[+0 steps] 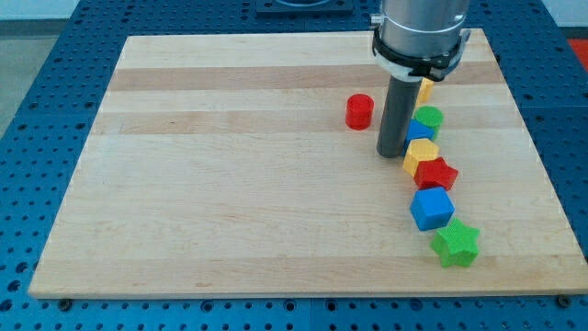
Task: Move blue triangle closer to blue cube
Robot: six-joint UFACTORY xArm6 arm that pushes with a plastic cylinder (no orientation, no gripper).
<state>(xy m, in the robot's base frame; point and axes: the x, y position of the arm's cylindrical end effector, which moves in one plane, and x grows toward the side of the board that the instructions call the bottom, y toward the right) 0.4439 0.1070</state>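
A pale wooden desk with visible grain bands lies on a blue perforated surface. The arm enters at the view's top, cut off by the frame edge — only its grey metal collar and the dark straight rod below it show. The rod ends in the tip, resting on the wood; this end effector has no jaws, so it neither opens nor closes, and it holds nothing.

Small matte plastic blocks run in a rough column down the view's right. The blue triangle is partly hidden: only part of it shows just right of the rod, between a green block above and a yellow block below, so its shape is hard to make out. Another yellow block is partly covered by the collar.

Below these sit a red star, touching the yellow block, then the blue cube, then a green star. A red cylinder stands alone, left of the rod.
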